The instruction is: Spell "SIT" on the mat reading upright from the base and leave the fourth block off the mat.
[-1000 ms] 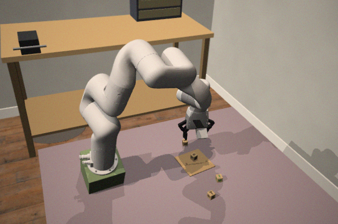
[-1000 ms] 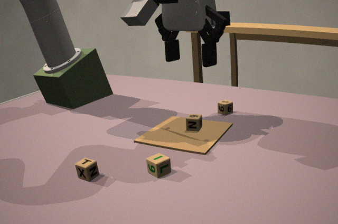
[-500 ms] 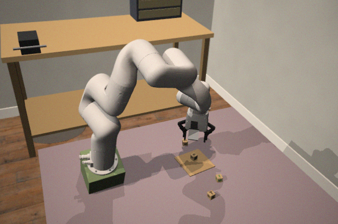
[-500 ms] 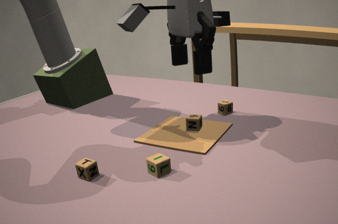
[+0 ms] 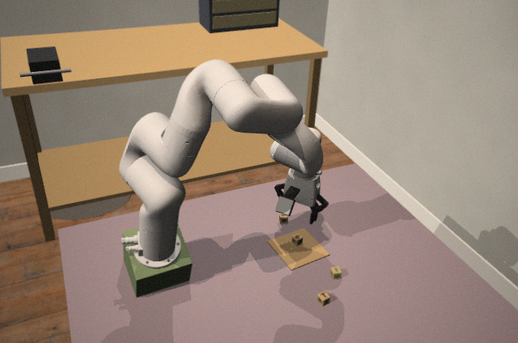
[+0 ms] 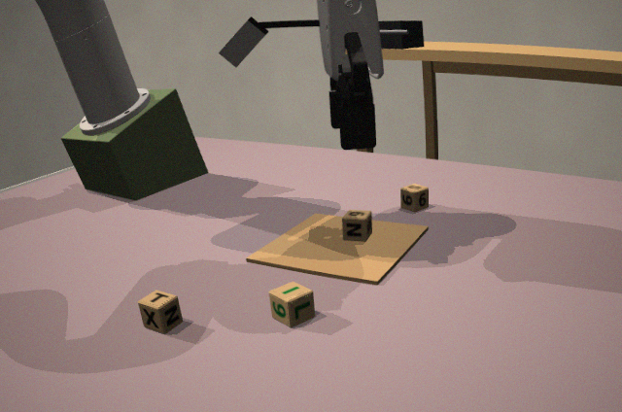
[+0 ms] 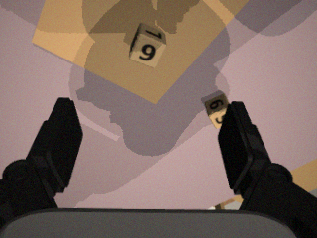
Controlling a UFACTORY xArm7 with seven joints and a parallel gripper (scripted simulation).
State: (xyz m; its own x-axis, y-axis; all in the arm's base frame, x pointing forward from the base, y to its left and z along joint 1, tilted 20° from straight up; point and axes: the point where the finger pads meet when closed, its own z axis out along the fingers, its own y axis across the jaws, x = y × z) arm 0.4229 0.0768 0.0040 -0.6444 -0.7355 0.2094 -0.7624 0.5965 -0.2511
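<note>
On the tan mat (image 5: 292, 261) (image 6: 321, 266) (image 7: 119, 81): one block marked N (image 6: 357, 226) (image 5: 297, 239) (image 7: 148, 47), taking up row space. Off the mat: T-topped block (image 5: 323, 298) (image 6: 160, 312); green-lettered block (image 5: 336, 273) (image 6: 292, 304), I uppermost; far block (image 5: 283, 218) (image 6: 414, 197) (image 7: 216, 110), beyond the mat. Above: my gripper (image 5: 298, 217) (image 6: 356, 144) (image 7: 151, 117), spread wide, nothing held. Behind: wooden workbench (image 5: 163, 48) (image 6: 501, 53), drawer unit (image 5: 244, 1) on top.
</note>
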